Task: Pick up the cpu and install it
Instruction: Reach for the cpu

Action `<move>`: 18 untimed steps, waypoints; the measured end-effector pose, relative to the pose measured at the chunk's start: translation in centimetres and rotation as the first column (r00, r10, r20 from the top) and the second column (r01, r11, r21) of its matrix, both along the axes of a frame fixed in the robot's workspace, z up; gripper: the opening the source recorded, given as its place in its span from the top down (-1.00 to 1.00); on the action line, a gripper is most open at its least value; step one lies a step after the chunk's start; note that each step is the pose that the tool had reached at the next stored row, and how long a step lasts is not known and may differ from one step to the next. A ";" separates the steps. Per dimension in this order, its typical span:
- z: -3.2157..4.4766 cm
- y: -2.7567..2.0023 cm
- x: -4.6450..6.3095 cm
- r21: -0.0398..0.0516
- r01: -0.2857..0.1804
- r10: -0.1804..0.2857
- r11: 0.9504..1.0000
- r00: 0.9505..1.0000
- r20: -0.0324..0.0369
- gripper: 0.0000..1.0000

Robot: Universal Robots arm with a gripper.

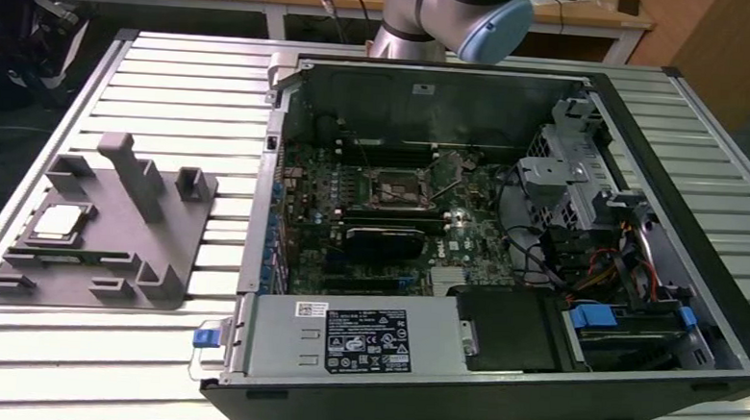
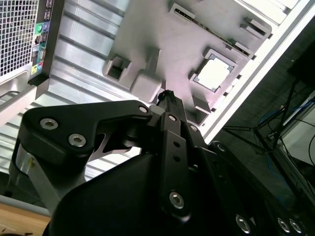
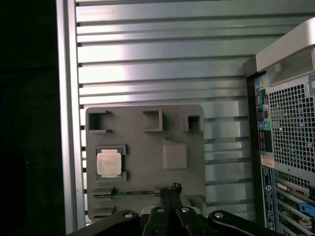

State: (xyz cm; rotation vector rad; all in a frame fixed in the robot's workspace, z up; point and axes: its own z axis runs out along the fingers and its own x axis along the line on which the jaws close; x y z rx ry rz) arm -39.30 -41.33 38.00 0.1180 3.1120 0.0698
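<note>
Resting flat in a square pocket of the grey fixture plate, the cpu lies silvery side up on the slatted metal table, well apart from the open computer case. The exterior view looks into that case, where the black-framed socket sits on the motherboard among cables, a drive cage and the power supply. It also catches the arm at the table's far edge. Both wrist views look past the gripper onto the plate and the cpu, and they add the case's perforated rear panel with its coloured ports. In the first wrist view the 2 fingertips are pressed together with nothing between them (the second wrist view shows them side-on, as 1 dark bar). The gripper hangs above the plate, its tip seen near a raised grey block, with the cpu off to the side and untouched. 3 U-shaped brackets stand in a row on the plate.
</note>
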 end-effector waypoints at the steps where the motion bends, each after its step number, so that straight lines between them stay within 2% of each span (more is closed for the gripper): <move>1: -0.02 -0.01 0.0 0.000 0.000 0.000 1.000 1.000 0.000 0.79; 18: -0.35 -0.20 -0.9 0.000 0.000 0.000 1.000 1.000 0.000 0.79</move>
